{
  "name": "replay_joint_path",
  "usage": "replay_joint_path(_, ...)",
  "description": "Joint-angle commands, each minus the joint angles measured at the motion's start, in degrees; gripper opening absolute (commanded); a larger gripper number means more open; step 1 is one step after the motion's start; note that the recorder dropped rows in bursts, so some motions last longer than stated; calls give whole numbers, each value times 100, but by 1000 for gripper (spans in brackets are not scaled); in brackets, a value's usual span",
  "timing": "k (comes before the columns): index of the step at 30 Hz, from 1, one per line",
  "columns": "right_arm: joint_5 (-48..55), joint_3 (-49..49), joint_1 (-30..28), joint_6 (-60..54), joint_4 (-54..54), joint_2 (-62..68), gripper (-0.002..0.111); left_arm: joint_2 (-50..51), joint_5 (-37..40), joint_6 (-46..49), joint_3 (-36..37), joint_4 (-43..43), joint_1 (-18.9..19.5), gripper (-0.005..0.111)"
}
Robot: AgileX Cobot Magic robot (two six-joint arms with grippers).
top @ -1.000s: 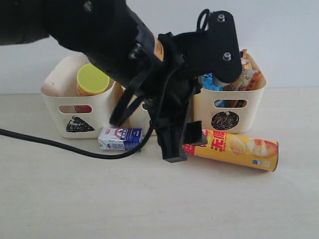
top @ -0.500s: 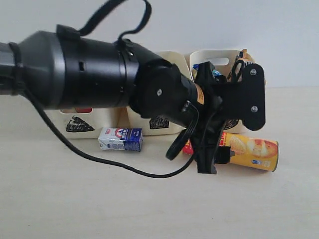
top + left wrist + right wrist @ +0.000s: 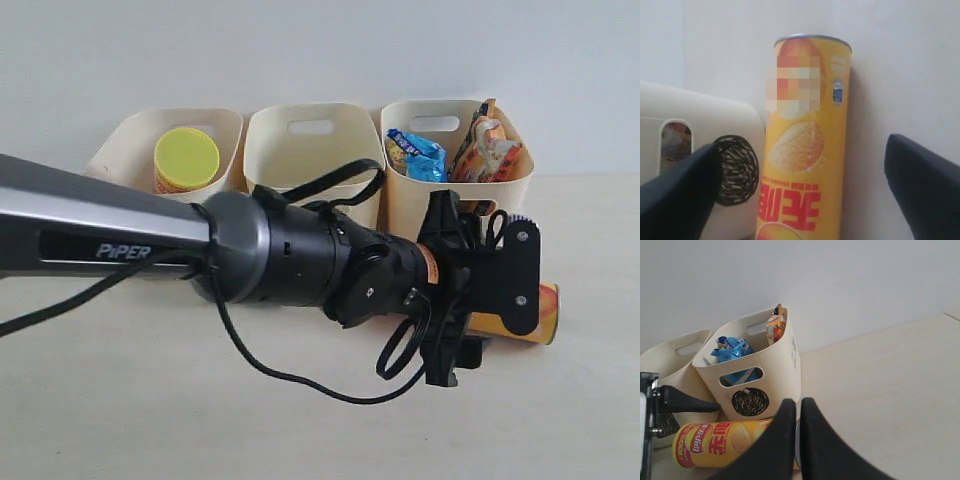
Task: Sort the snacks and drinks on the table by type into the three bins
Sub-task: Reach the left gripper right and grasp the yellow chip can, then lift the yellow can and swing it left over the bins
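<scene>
Reaching across the bench (image 3: 300,430) in the exterior view, the left arm (image 3: 300,265) held its wrist in front of the circle bin (image 3: 400,205). It hid most of the yellow-orange chip tube (image 3: 541,310), which lay on its side at the foot of that bin. The tube's long axis ran along the bin's marked wall; one end showed near the bin's corner and the other was hidden behind the wrist. The blue bag (image 3: 415,150) and orange-white bag (image 3: 490,145) sat inside the bin. In the left wrist view the left jaws stood wide apart and empty. The tube (image 3: 800,150) lay lengthwise between them, touching or just beside the circle bin (image 3: 705,120), its metal-rimmed end pointing away from the camera. In the right wrist view the right jaws were pressed together with nothing between them, and the tube (image 3: 725,442) lay against the base of the circle bin (image 3: 770,375). The tube looked light, stiff and smooth, likely to roll and to dent under a hard squeeze, with brittle chips inside. The best hold seemed to be across the middle of the barrel, square to its long axis.
</scene>
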Motion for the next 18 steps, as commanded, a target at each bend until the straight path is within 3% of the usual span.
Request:
replay_joint_path(1, -40, 23, -8, -30, -10, -13, 0, 417, -130, 16, -521, 5, 67, 81)
replay_joint_path(18, -73, 23, -8, -45, -10, -13, 0, 1405, -314, 16, -1210, 5, 268, 81)
